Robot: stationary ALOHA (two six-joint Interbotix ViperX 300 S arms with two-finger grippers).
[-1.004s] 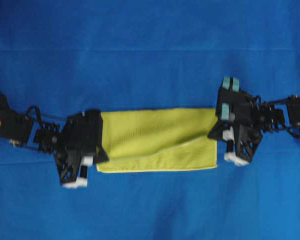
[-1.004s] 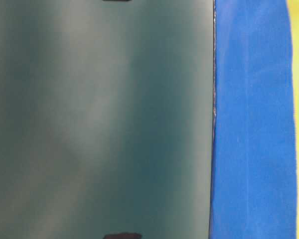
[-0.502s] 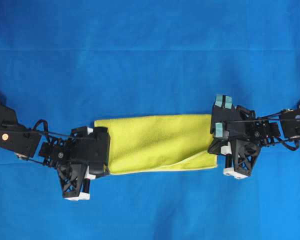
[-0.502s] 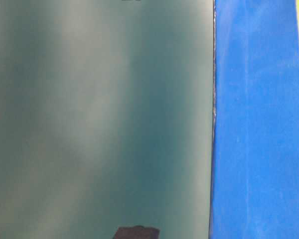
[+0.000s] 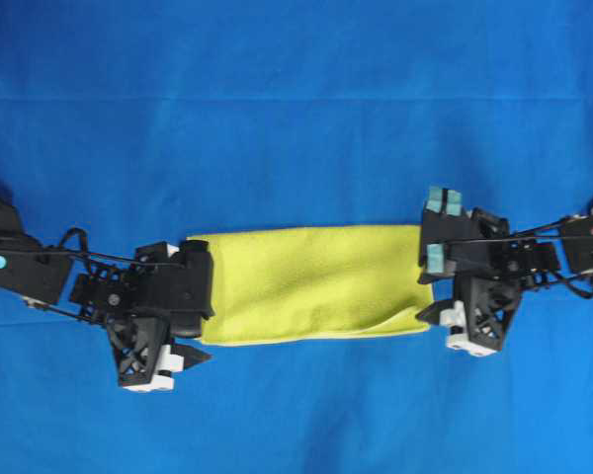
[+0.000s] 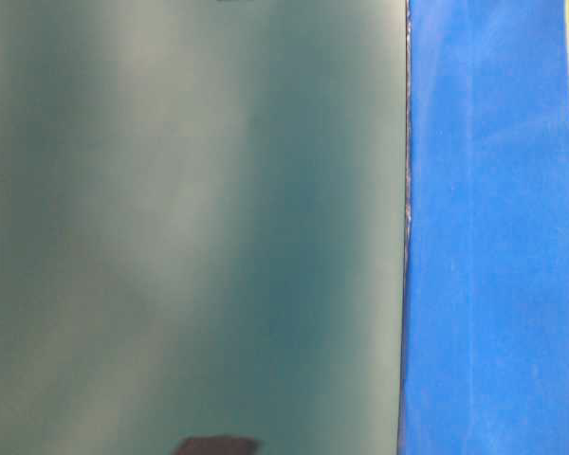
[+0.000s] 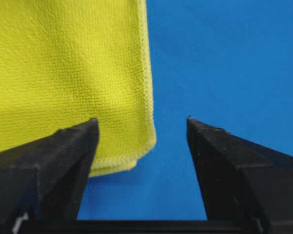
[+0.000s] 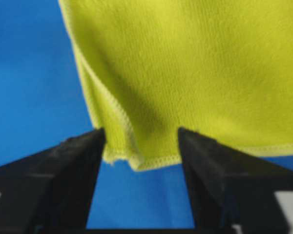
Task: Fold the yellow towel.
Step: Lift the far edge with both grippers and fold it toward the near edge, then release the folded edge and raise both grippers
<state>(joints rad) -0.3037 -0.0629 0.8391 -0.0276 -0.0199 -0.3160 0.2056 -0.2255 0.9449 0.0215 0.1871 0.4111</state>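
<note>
Since the yellow towel (image 5: pixel 311 284) lies as a long doubled strip across the middle of the blue cloth (image 5: pixel 296 109), we judge one fold made and at least one more wanted; its hemmed corners show stacked in both wrist views, though at the right end the upper layer sits a little askew of the lower; we take it for light, limp microfibre that will drape and slide on itself, so a grip should pinch both layers together at a corner or on the stitched hem, not on the flat middle; at the strip's left end our left gripper (image 7: pixel 141 127) stands with its jaws wide apart, the doubled corner lying between them and nothing held; at the opposite end our right gripper (image 8: pixel 141 139) is likewise spread, its fingers (image 8: pixel 63 170) astride the loose corner and clamped on nothing; the table-level view gives only a grey blur, the blue cloth and a sliver of yellow at its far right edge
</note>
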